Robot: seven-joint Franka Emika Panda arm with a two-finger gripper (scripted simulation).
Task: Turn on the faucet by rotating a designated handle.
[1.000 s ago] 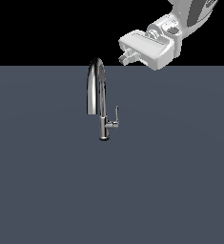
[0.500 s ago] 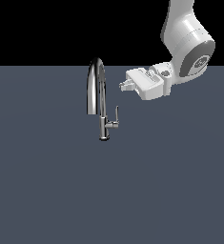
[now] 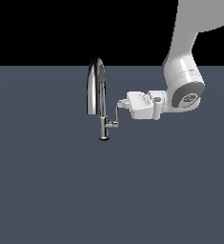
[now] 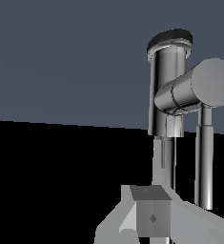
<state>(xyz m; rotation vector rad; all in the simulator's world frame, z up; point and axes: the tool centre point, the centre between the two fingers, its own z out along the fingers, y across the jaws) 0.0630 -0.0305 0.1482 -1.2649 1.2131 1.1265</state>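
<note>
**Operator:** Going left to right in the exterior view: I have the small shiny chrome faucet with the tall arched gooseneck spout [image 3: 96, 90] standing on the flat slate-grey surface [image 3: 46, 190], its slim stem dropping to a round base. Just to the exterior view's right of the stem is the thin chrome lever handle [image 3: 117, 114], rising from a short horizontal stub. Right beside that sits my white two-finger gripper [image 3: 123, 103], held horizontally on the white arm [image 3: 182, 86].

**Second:** Are the fingers on the lever?

**Operator:** I can't tell. The fingertips sit at the top of the lever, but at this size I can't say whether they touch it or how wide the jaws stand. The wrist view shows the stub end-on and the stem close up, with one pale finger [image 4: 151, 217] at the frame's edge; the gap is not visible.

**Second:** How will it handle?

**Operator:** My judgement: rigid metal, fixed to the surface, so nothing to lift, only a pivot to turn. Polished chrome is likely slippery and the lever is thin. I'd take it near its free end, away from the stub, for leverage, and push around the stub's axis rather than squeeze hard.
</note>
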